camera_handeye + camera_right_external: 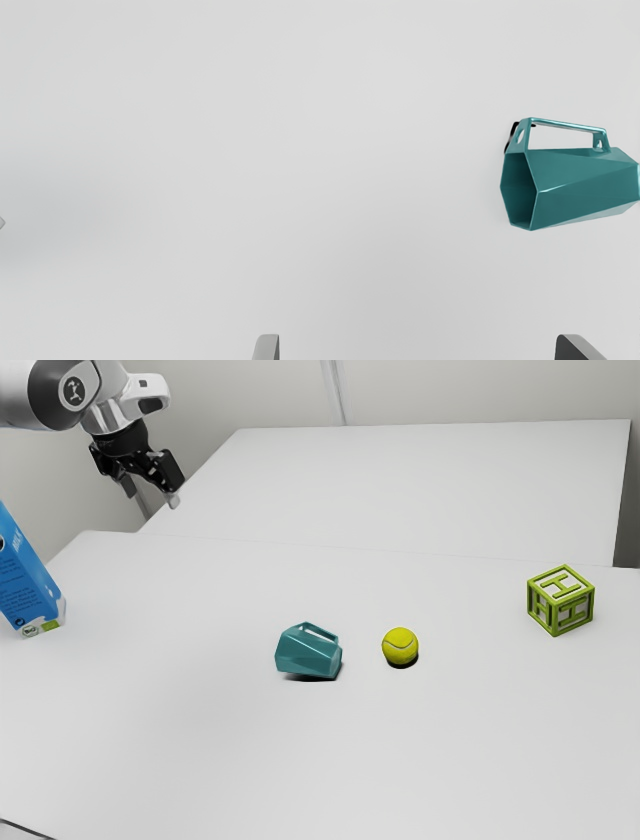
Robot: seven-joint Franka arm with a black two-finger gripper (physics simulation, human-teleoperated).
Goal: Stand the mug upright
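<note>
My gripper [152, 495] hangs high at the exterior view's upper left, well away from the mug. In the wrist view the gripper [417, 347] is open, its two fingertips far apart with nothing between them. A teal faceted mug [308, 652] lies on its side on the table, its handle toward the far side in the exterior view. The wrist view shows the same mug [582, 177] with its hollow mouth and its handle visible.
A yellow tennis ball [400, 646] rests close to the mug, toward the exterior view's right. Farther that way is a green cube [560, 601]. A blue carton [27, 580] stands at the exterior view's left edge on the white table [200, 760].
</note>
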